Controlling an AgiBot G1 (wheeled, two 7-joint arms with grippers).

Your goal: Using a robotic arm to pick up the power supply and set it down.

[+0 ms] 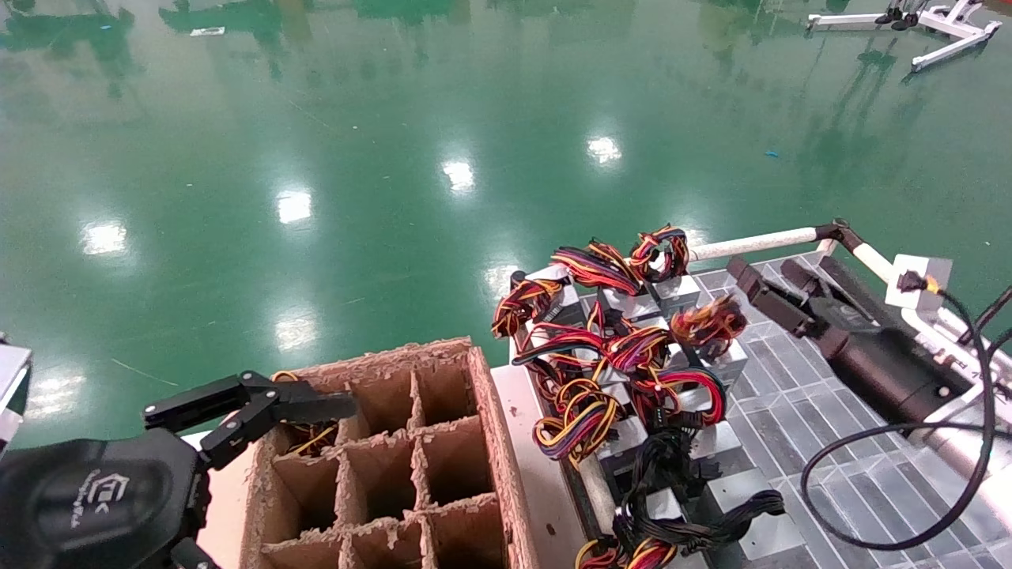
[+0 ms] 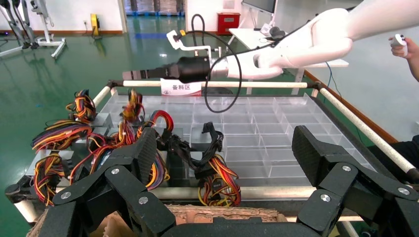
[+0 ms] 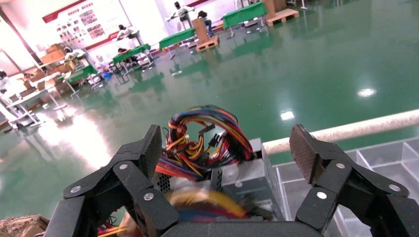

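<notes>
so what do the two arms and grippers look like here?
Right arm: white shell, silver wrist block, looped black cable, black cylindrical right gripper with slim jaws. Left gripper: black, pale logo on its body, linkage jaws with silver pivot screws; no white arm shows.

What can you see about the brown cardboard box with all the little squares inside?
The brown cardboard box is open on top, split by cardboard dividers into a grid of square cells with ragged, frayed edges. It sits upright beside the tray of grey power supplies. One far-left cell holds yellow and red wires; the left gripper hovers over it.
</notes>
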